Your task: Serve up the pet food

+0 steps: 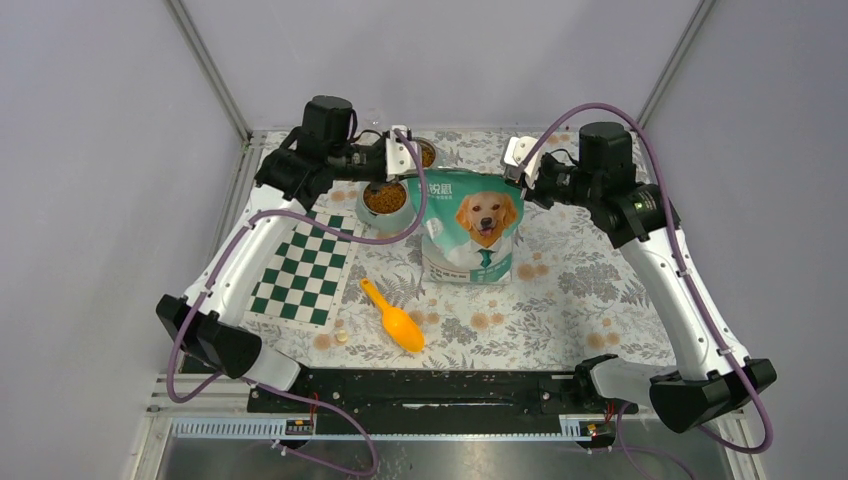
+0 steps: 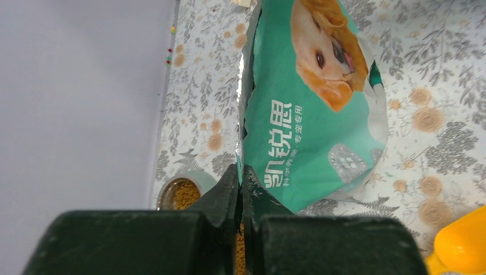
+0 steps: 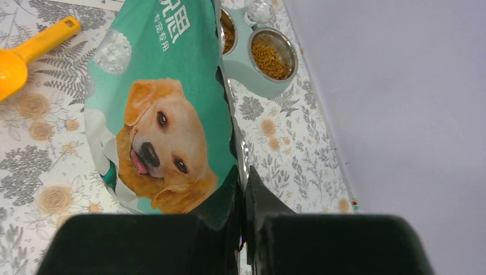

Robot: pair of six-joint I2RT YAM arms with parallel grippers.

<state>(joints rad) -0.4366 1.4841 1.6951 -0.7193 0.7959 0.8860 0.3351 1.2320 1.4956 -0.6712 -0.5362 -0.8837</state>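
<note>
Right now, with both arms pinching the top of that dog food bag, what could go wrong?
1. The left tool and the right tool each pinch only a thin edge of the pouch. If either slips, it could topple and spill.
2. The bowls sit close behind the pouch and already hold kibble. Tipping in more might overflow them, or the pouch might knock them.

Teal pouch [image 1: 470, 228] upright; kibble [image 1: 384, 198] nr it.
</note>
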